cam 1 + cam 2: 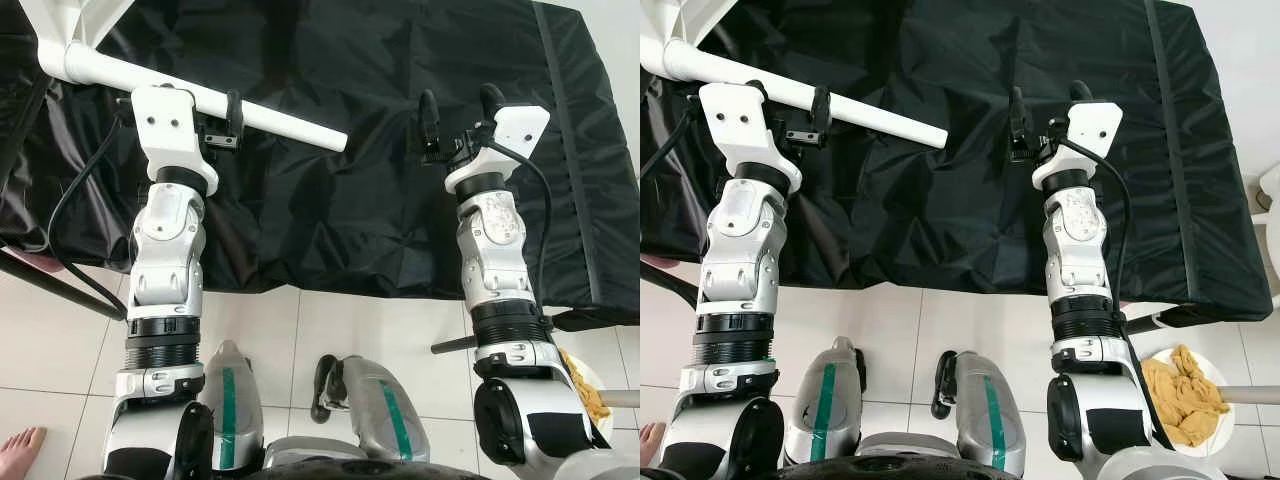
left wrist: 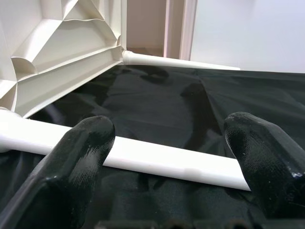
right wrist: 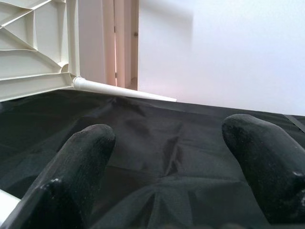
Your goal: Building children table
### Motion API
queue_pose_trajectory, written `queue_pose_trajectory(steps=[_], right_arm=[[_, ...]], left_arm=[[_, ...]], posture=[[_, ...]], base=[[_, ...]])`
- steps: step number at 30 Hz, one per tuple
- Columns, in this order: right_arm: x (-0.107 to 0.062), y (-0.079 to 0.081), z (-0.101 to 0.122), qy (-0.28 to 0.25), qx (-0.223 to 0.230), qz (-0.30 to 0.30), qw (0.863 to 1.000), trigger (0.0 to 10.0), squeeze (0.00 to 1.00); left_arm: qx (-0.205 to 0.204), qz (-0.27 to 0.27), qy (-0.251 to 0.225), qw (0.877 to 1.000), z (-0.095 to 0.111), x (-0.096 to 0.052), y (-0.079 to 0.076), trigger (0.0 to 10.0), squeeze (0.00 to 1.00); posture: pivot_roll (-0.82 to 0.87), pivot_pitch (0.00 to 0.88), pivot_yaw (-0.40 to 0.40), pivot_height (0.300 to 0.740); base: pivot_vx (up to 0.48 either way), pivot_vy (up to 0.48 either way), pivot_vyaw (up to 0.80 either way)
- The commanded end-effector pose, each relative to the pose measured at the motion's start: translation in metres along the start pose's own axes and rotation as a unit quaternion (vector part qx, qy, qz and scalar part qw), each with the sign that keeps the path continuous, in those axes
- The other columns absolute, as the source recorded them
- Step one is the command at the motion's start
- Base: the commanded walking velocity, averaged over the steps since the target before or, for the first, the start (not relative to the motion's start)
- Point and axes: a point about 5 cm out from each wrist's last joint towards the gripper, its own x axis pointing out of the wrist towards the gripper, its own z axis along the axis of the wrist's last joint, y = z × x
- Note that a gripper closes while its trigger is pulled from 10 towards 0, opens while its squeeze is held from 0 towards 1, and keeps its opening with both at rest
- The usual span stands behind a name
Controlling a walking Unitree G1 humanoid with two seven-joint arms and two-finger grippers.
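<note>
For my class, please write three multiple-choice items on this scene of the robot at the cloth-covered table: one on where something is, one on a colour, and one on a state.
1. Where is the left gripper?
A. At the white table leg
B. Beside the plate on the floor
C. Hanging down by the robot's knees

2. What colour is the cloth that covers the table?
A. Red
B. Black
C. Yellow

3. How are the fingers of the right gripper?
A. Shut on the table leg
B. Shut on a fold of cloth
C. Open, holding nothing

Answers:
1. A, since the head views show it at the leg, and the left wrist view shows the leg crossing between its fingers.
2. B, since the cloth is black in every view.
3. C, since the right wrist view shows its fingers spread apart above bare cloth.
</note>
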Motion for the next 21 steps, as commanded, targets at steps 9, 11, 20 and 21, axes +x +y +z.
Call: queue_pose_trajectory(steps=[9, 11, 20, 21], right_arm=[[0.0013, -0.0009, -0.0022, 0.002, -0.001, -0.004, 1.0, 10.0, 0.0], [0.0013, -0.0009, -0.0022, 0.002, -0.001, -0.004, 1.0, 10.0, 0.0], [0.0024, -0.0022, -0.0018, 0.002, -0.002, -0.007, 1.0, 10.0, 0.0], [0.0028, -0.0023, -0.0017, 0.001, -0.002, -0.008, 1.0, 10.0, 0.0]], left_arm=[[0.002, 0.031, -0.004, 1.0, 0.0038, 0.0019, 0.0042, 10.0, 0.0], [0.002, 0.031, -0.004, 1.0, 0.0038, 0.0019, 0.0042, 10.0, 0.0], [0.001, 0.034, -0.005, 0.999, 0.0043, 0.0029, 0.0051, 10.0, 0.0], [0.001, 0.035, -0.005, 0.999, 0.0045, 0.0033, 0.0051, 10.0, 0.0]], posture=[[0.15, 0.0, -0.098, 0.74], [0.15, 0.0, -0.098, 0.74], [0.15, 0.0, -0.099, 0.74], [0.15, 0.001, -0.099, 0.74]], base=[[0.0, 0.0, 0.0], [0.0, 0.0, 0.0], [0.0, 0.0, 0.0], [0.0, 0.0, 0.0]])
